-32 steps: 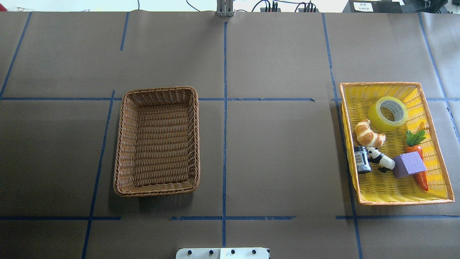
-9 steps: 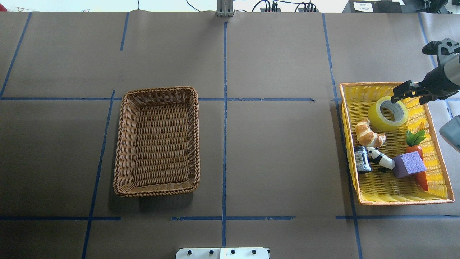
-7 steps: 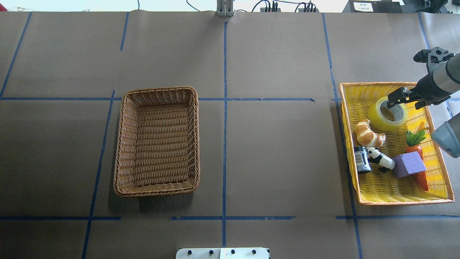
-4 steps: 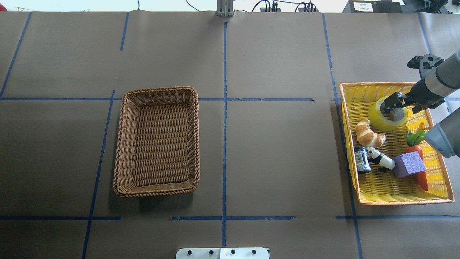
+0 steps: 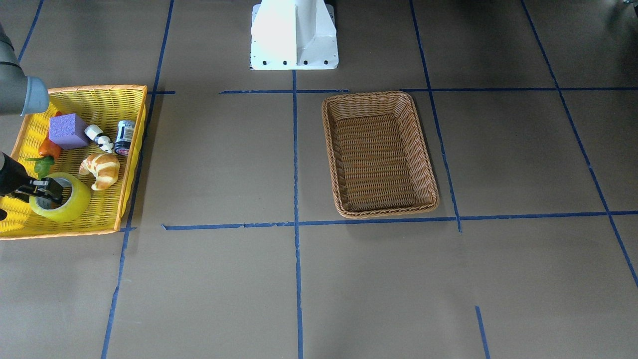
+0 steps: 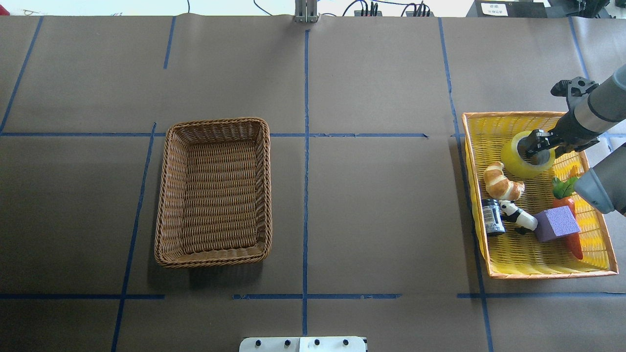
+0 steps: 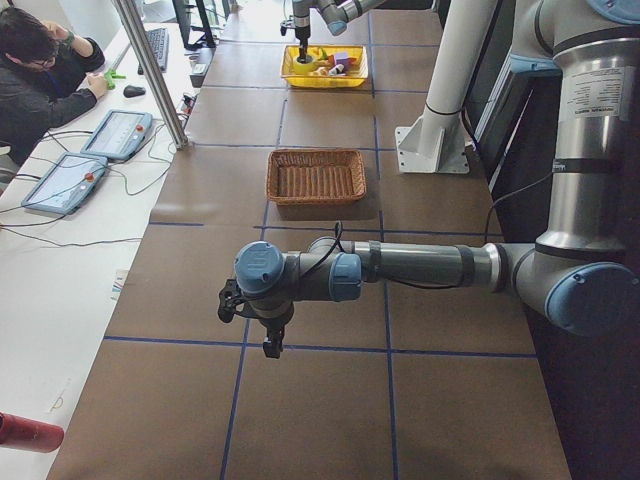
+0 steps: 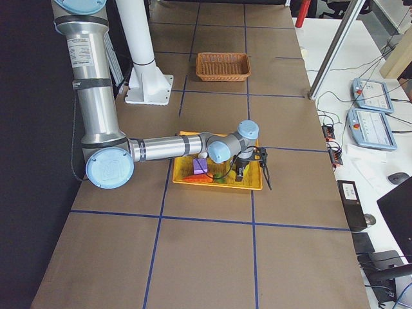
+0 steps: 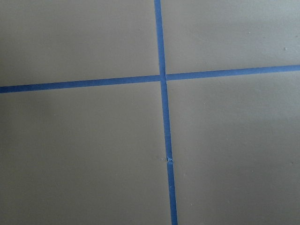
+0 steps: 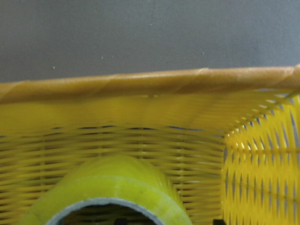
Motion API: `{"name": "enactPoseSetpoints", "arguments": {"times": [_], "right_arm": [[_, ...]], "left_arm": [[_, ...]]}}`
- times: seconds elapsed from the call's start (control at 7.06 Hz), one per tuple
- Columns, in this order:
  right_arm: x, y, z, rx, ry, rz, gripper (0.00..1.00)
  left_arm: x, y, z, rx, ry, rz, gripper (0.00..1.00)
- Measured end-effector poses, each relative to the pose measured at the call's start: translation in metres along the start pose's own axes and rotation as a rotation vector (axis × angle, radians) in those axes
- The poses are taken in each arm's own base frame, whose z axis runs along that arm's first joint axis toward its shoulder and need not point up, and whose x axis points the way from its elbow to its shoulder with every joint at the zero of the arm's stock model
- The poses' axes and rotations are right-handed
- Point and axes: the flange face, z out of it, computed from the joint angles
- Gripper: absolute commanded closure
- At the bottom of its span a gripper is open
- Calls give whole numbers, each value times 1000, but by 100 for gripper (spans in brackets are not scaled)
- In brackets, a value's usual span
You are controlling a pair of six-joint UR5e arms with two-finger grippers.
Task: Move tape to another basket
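The yellow tape roll [image 6: 516,165] lies tilted at the far end of the yellow basket [image 6: 547,275], and shows in the front view [image 5: 72,208] and close up in the right wrist view [image 10: 117,187]. My right gripper [image 6: 535,145] is down at the roll, open, with one finger in the core and the other outside the wall; it also shows in the front view [image 5: 46,192]. The brown wicker basket [image 6: 166,195] stands empty left of centre. My left gripper [image 7: 268,335] hangs over bare table far from both baskets; I cannot tell whether it is open or shut.
In the yellow basket lie a croissant [image 6: 501,182], a small dark jar [image 6: 491,216], a panda figure [image 6: 518,216], a purple cube [image 6: 556,223] and a carrot [image 6: 570,215]. The robot's white base [image 5: 294,35] stands at the near edge. An operator [image 7: 45,80] sits at a side desk.
My right arm came in from the right, moved left over the yellow basket's far corner and lowered its gripper onto the tape roll. The tape and the baskets have not moved.
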Motion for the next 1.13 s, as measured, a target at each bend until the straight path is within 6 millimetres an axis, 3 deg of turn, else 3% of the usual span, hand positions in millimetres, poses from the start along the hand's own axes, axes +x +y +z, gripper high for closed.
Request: {"name": "enactPoseSetpoints", "arguments": {"times": [0.43, 0.57, 0.85, 1.13], "right_arm": [[3, -1, -3, 1, -3, -4, 100], [6, -5, -14, 18, -15, 3, 100], [17, -20, -68, 77, -89, 31, 100], [-1, -37, -122, 125, -185, 23, 100]], "left_arm": [[4, 0, -4, 5, 1, 3, 0], [5, -1, -5, 7, 1, 4, 0], [9, -1, -9, 15, 0, 12, 0], [24, 3, -20, 40, 4, 41, 0]]}}
